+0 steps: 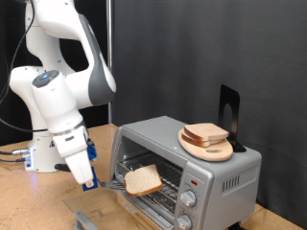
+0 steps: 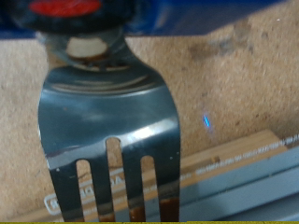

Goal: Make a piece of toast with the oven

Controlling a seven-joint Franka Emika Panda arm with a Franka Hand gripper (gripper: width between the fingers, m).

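Toast slice (image 1: 143,179) sits half in the oven (image 1: 182,163), resting on the spatula's tip over the dropped door, one corner sticking out toward the worktop's front edge. Looks tilted, not flat on the rack. Two more slices lie on the wooden plate (image 1: 205,149) on the oven roof, untouched.

My tool (image 1: 84,172) hangs just off the oven's open mouth, on the side away from the knobs (image 1: 187,200), close to the toast. In the wrist view a metal spatula (image 2: 110,140) runs out from my tool over the worktop (image 2: 234,84); the fingers are clamped on its handle. Spatula blade has the toast slice on its tip.

Risks, my guess: the slice is only partly seated on the blade, so a nudge could tip it off onto the door or worktop. Pushing at an angle could jam the crust in the rack wires. Knocking the oven may slide the plate off the roof.
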